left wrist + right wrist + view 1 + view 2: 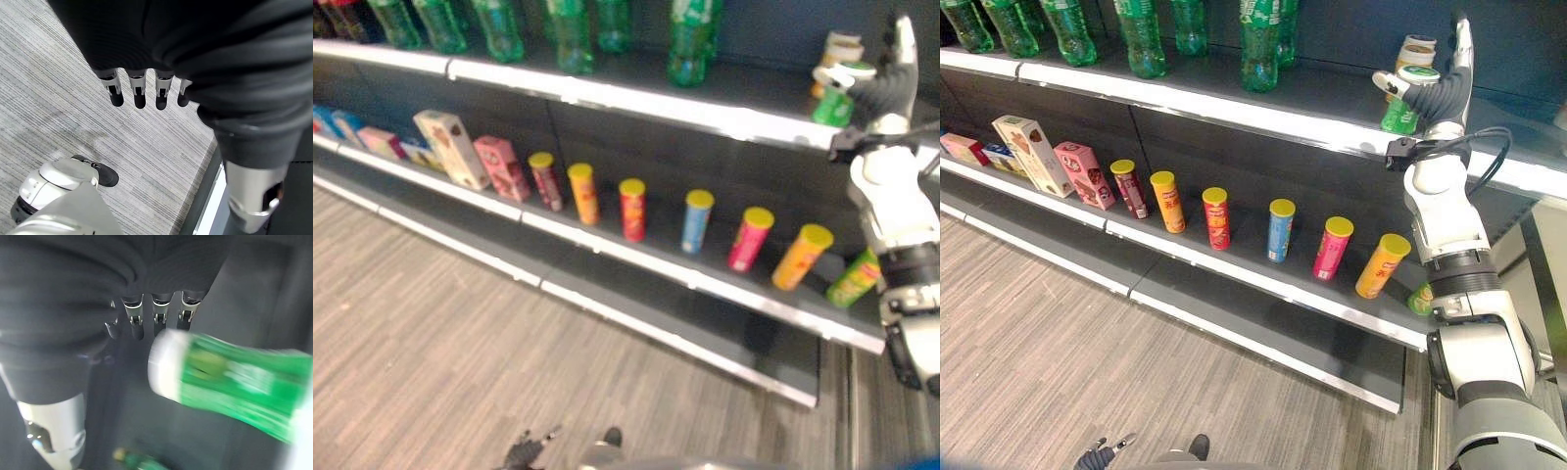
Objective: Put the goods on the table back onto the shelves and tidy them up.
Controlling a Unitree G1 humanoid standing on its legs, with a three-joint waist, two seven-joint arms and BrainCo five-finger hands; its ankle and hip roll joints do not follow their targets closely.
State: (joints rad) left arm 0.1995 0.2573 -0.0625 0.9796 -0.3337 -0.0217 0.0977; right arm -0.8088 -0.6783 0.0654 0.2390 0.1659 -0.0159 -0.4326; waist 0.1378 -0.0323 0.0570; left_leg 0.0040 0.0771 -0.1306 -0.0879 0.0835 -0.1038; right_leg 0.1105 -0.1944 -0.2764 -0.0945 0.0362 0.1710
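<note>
Right robot hand (1435,93) open beside a green white-capped canister (1400,110) at the upper shelf's (1234,108) far right; left robot hand (142,90) relaxed, empty.

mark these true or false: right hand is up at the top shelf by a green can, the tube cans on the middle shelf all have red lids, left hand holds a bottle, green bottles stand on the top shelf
1. The right hand is up at the top shelf by a green can. True.
2. The tube cans on the middle shelf all have red lids. False: the lids are yellow.
3. The left hand holds a bottle. False: it hangs over the floor, holding nothing.
4. Green bottles stand on the top shelf. True.
</note>
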